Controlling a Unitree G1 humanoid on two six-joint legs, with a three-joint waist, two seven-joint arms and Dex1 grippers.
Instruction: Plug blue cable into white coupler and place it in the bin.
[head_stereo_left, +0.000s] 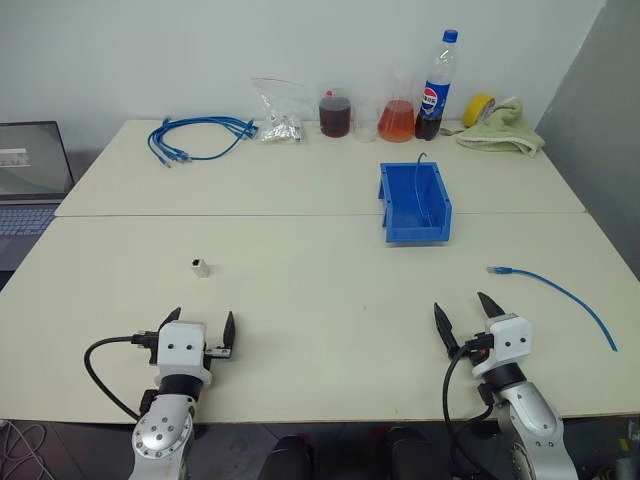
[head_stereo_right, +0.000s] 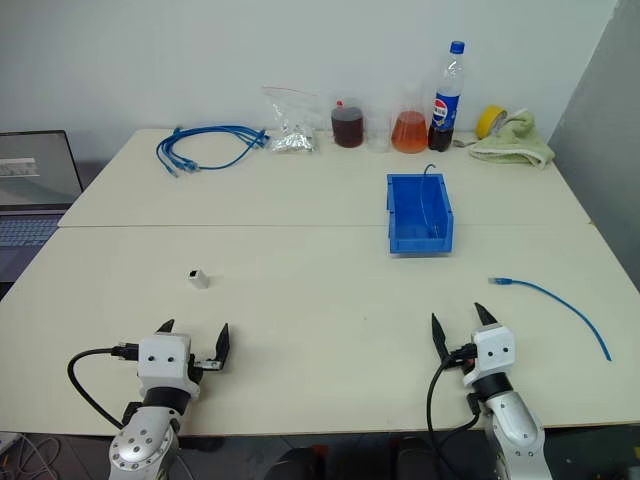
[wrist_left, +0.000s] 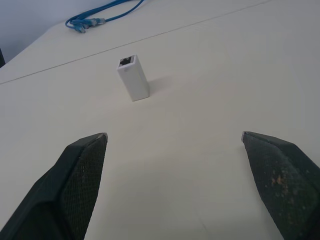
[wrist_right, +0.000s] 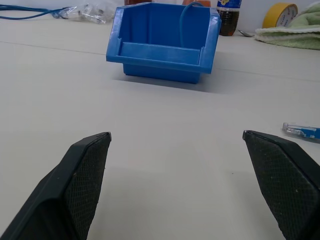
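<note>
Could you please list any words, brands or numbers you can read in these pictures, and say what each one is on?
Only 'Pepsi', on the cola bottle, reads clearly.
Cola bottle: a round red, white and blue logo on a blue label; any other lettering is too small to read.
Laptop: lines on its screen, too blurred to read.

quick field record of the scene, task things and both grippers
blue cable: loose on table, robot's right side, unplugged
white coupler: alone on table, ahead of left gripper
bin: mid table, a thin blue cable already in it
left gripper: open, empty
right gripper: open, empty
back edge: coiled blue cables, Pepsi bottle
</note>
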